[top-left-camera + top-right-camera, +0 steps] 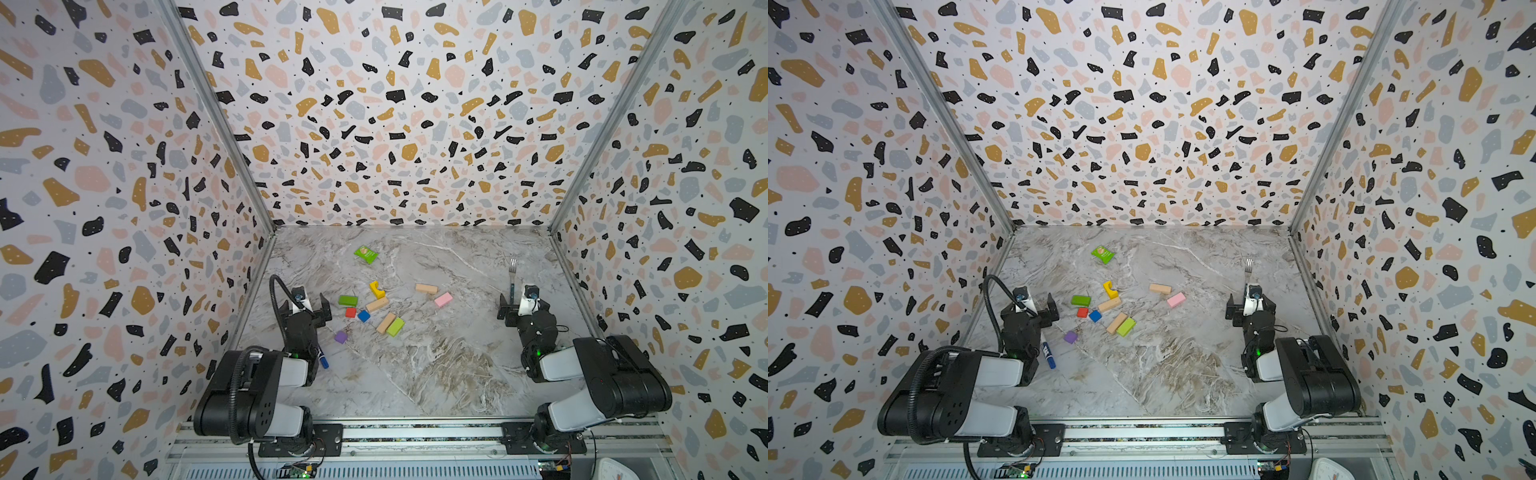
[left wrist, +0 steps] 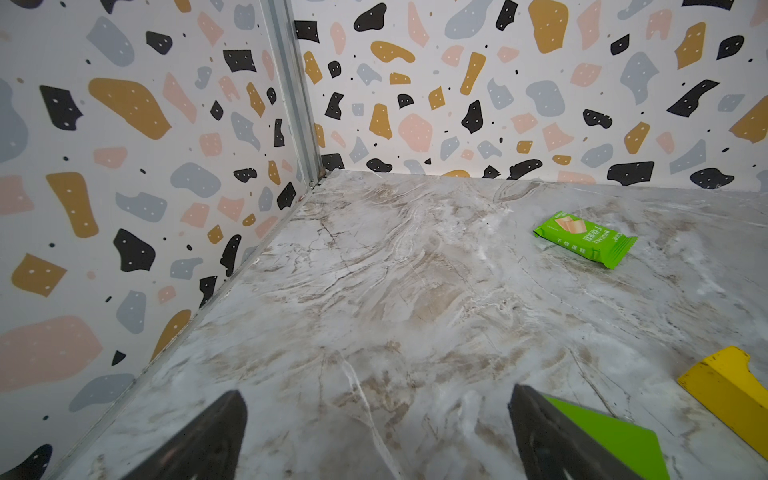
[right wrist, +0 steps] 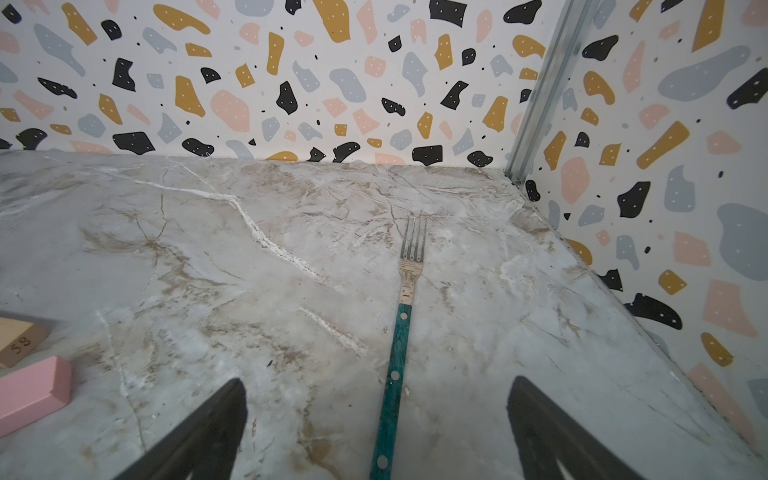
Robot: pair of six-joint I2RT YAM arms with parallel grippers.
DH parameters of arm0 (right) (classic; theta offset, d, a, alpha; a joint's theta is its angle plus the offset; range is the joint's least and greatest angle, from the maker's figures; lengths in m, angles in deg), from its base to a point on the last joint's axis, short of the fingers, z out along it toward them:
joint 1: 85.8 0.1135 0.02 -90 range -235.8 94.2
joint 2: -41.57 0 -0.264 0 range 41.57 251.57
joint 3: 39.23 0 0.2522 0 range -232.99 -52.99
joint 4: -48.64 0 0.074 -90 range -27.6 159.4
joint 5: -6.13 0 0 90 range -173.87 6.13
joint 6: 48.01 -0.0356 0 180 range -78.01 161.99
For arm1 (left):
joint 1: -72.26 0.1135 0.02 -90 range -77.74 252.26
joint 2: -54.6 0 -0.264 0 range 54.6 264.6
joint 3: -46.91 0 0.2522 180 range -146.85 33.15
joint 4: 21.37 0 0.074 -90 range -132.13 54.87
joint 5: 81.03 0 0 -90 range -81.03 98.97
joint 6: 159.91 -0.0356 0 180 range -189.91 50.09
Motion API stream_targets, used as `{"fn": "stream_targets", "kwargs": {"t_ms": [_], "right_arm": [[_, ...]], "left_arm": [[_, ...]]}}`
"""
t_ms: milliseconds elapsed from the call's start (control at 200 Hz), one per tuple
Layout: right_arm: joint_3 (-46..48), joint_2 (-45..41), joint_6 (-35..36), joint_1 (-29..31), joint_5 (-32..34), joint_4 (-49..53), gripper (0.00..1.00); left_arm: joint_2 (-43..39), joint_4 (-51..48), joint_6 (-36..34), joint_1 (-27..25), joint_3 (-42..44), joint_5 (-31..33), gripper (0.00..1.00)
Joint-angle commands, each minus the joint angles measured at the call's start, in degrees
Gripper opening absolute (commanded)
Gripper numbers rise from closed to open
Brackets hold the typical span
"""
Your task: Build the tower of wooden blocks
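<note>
Several wood blocks lie loose on the marble table (image 1: 415, 374), none stacked, so no tower shows. Left of the middle are a dark green bar (image 1: 348, 300), yellow arch (image 1: 377, 289), red cube (image 1: 350, 312), blue cube (image 1: 363, 316), purple cube (image 1: 340, 337), lime bar (image 1: 395, 327) and two tan bars (image 1: 377, 304). Further right lie a third tan bar (image 1: 426, 288) and a pink bar (image 1: 443, 299). My left gripper (image 1: 305, 311) stands open and empty just left of the dark green bar (image 2: 615, 436). My right gripper (image 1: 521, 311) is open at the right, over a fork's handle.
A flat green packet (image 1: 366, 254) lies at the back. The fork (image 3: 405, 291) with a teal handle points to the back wall near the right wall. A blue-capped marker (image 1: 323, 359) lies beside the left arm. Patterned walls enclose three sides.
</note>
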Motion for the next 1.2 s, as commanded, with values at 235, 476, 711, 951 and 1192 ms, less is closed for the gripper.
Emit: {"fn": "stream_targets", "kwargs": {"t_ms": [235,476,711,951,1192], "right_arm": [[-7.8,-13.2,4.3,7.1,4.9,20.7,0.99],[-16.4,-17.7,-4.9,12.1,2.8,38.8,0.99],[-27.9,-17.2,-9.8,19.5,0.1,60.5,0.99],[-39.0,-10.3,-15.1,22.4,-8.1,75.7,0.99],[-44.3,-4.2,-22.5,23.3,-12.4,83.4,0.99]], "left_arm": [[-6.4,-29.9,3.3,-6.3,-18.3,12.9,1.00],[-3.9,-56.3,13.9,-8.1,-36.1,7.0,1.00],[-4.1,-67.2,16.8,-8.6,-43.0,-2.1,1.00],[-0.9,-76.3,15.4,-8.9,-46.9,-19.4,1.00],[-5.5,-78.2,12.8,-11.2,-42.6,-26.2,1.00]]}}
